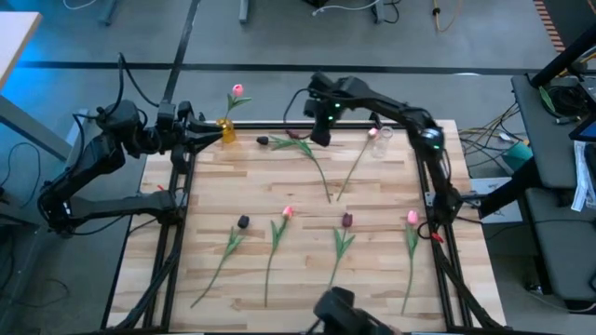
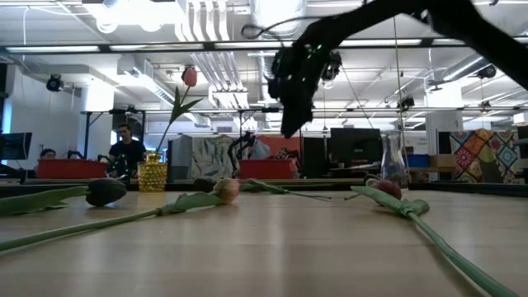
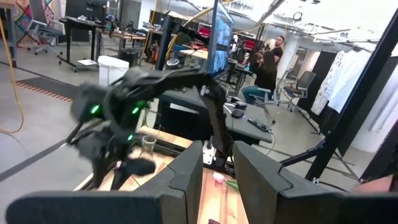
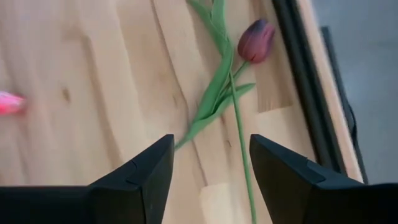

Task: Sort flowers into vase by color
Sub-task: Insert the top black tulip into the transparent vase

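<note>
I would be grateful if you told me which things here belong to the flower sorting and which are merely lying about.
Belong:
yellow vase, holding a pink tulip
clear vase
loose tulips
right hand, open above a maroon tulip

Lying about:
cables on the floor

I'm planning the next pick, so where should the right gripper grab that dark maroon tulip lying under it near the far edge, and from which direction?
Grip the dark maroon tulip on its bare stem just past the leaves, coming straight down from above with the open right gripper. It lies flat on the table, and the stem is thin, so the fingers should straddle it crosswise.
</note>
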{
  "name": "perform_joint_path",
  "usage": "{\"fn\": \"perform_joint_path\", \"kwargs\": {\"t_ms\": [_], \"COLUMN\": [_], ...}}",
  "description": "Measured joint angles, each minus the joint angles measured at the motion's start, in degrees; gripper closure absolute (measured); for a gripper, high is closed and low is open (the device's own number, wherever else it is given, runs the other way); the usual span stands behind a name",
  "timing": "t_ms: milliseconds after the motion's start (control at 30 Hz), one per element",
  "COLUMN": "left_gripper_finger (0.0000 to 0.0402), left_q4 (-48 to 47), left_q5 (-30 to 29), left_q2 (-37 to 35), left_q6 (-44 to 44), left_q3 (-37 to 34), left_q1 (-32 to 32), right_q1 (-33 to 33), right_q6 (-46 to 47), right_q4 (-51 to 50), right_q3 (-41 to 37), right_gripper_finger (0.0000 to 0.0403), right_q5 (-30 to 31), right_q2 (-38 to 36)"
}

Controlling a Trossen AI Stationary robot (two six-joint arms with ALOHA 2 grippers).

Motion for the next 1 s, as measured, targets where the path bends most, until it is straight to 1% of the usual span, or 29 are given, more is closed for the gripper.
{"fn": "perform_joint_path", "kwargs": {"t_ms": [167, 333, 400, 800, 900, 1000], "left_gripper_finger": [0.0325, 0.0325, 0.0325, 0.0325, 0.0325, 0.0325], "left_q4": [-0.5, -1.0, -1.0, -1.0, -1.0, -1.0], "left_q5": [0.5, 0.5, 0.5, 0.6, 0.6, 0.6], "left_q2": [0.0, 0.0, 0.0, 0.0, 0.0, 0.0], "left_q6": [0.0, 0.0, 0.0, -0.1, -0.5, -0.7], "left_q3": [0.0, 0.0, 0.0, 0.0, 0.0, 0.0], "left_q1": [0.0, 0.0, 0.0, 0.0, 0.0, 0.0], "right_q1": [-0.5, -0.8, -0.9, -1.0, -1.0, -1.0], "right_q6": [-4.1, -7.6, -8.1, -10.3, -10.2, -9.6], "right_q4": [-3.7, -4.7, -4.8, -4.9, -4.6, -4.5], "right_q3": [6.8, 11.2, 12.4, 12.8, 12.7, 12.8], "right_gripper_finger": [0.0195, 0.0202, 0.0207, 0.0232, 0.025, 0.0283], "right_q5": [0.7, 5.5, 6.0, 6.1, 6.4, 7.2], "right_q2": [8.9, 14.6, 16.2, 21.1, 21.8, 21.9]}}
